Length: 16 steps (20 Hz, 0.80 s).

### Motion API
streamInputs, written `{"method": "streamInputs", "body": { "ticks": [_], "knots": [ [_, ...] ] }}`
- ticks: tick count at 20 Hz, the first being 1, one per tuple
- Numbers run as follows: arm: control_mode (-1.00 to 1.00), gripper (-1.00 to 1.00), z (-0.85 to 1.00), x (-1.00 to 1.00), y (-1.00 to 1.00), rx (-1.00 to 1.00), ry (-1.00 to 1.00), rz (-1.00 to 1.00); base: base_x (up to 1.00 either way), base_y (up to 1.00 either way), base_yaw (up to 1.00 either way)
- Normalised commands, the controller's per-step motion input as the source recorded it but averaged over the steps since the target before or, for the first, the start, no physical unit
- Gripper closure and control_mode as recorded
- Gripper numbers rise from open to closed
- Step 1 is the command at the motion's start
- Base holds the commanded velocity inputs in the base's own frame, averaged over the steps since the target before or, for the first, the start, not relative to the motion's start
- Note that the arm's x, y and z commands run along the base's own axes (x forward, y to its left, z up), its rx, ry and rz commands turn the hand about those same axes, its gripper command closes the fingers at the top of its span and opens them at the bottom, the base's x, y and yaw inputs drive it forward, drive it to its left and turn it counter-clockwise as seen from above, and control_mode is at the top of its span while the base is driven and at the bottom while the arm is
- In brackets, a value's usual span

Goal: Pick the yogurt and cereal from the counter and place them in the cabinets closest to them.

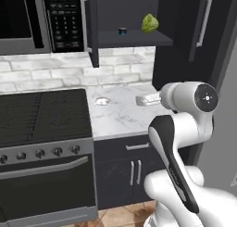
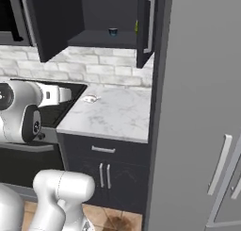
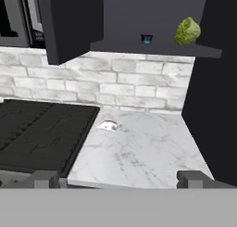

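- The yogurt (image 3: 146, 39) sits on the shelf of the open cabinet (image 3: 152, 13), a small dark cup set back from the shelf's front edge; it also shows in the left base view (image 1: 122, 31) and the right base view (image 2: 112, 32)
- A green leafy lump (image 3: 187, 31) sits on the same shelf, a little apart from the cup
- Below the shelf lies the marble surface (image 3: 143, 152), with a flat white lump (image 3: 109, 125) near the stove's edge
- The black stove (image 3: 37, 129) adjoins the surface on one side, a tall black panel (image 3: 215, 96) on the other
- A pale brick wall (image 3: 115, 82) runs behind the surface
- The microwave (image 1: 41, 17) hangs over the stove, just beside the cabinet's open door (image 1: 90, 24)
- My claw (image 3: 119, 179) is spread wide and grips nothing; it is out over the front edge of the surface, fingertips (image 3: 190, 177) low in the hand view
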Motion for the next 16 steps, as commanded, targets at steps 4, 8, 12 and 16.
{"method": "streamInputs", "body": {
  "ticks": [4, 8, 12, 16],
  "knots": [
    [1.0, -1.0, 0.0, 0.0, 0.0, 0.0, 0.0, 0.0, -0.22, 0.5, 0.0],
    [1.0, -1.0, 0.0, 0.0, 0.0, 0.0, 0.0, 0.0, -0.25, 0.53, 0.0],
    [1.0, -1.0, 0.0, 0.0, 0.0, 0.0, 0.0, 0.0, -0.24, 0.56, 0.0],
    [1.0, -1.0, 0.0, 0.0, 0.0, 0.0, 0.0, 0.0, -0.26, 0.59, 0.0]
  ]
}}
